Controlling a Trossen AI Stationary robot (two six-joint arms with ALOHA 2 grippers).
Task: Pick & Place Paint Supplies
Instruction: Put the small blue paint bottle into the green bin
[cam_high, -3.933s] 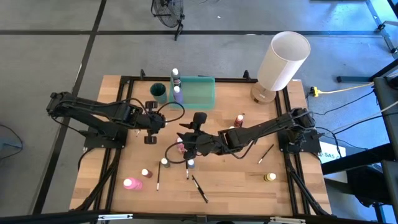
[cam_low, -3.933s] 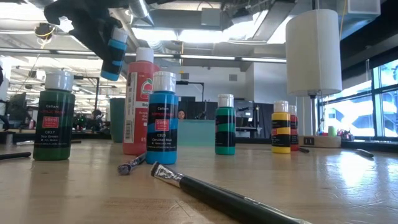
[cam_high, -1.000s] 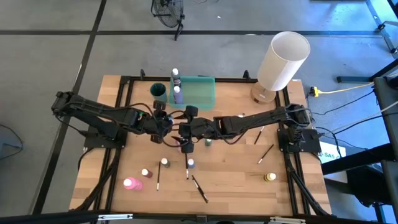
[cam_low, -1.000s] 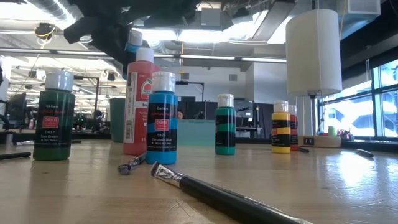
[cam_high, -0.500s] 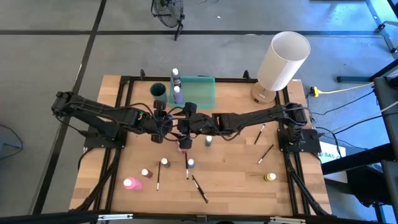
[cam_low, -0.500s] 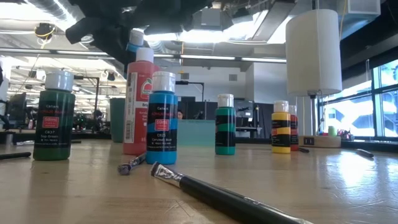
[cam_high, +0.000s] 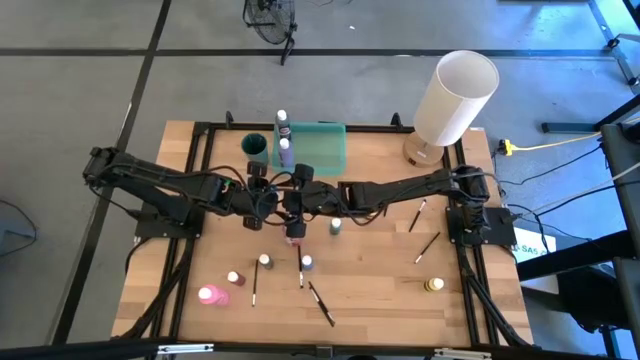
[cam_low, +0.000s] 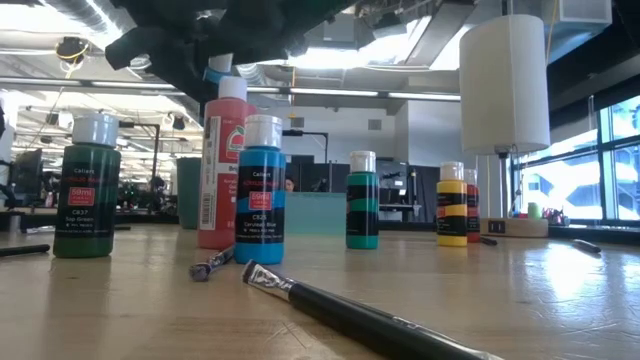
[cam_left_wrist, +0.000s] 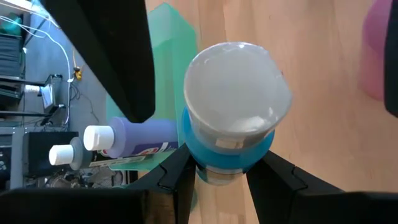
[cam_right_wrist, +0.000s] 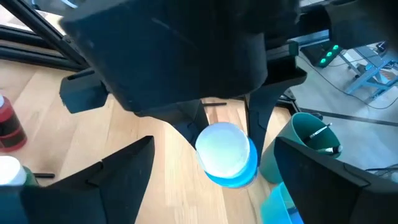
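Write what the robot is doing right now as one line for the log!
left gripper: shut on blue paint bottle, held above table | right gripper: jaws open around the bottle, facing left gripper | green tray: holds purple bottle

Overhead, table-level, 2 wrist views share bottle (cam_left_wrist: 231, 112).

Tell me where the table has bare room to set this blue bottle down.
Bare wood lies between the lamp and the yellow bottle, past the two brushes, and along the left edge above the pink bottle. The middle is crowded: both grippers meet around the blue bottle, near the green tray.
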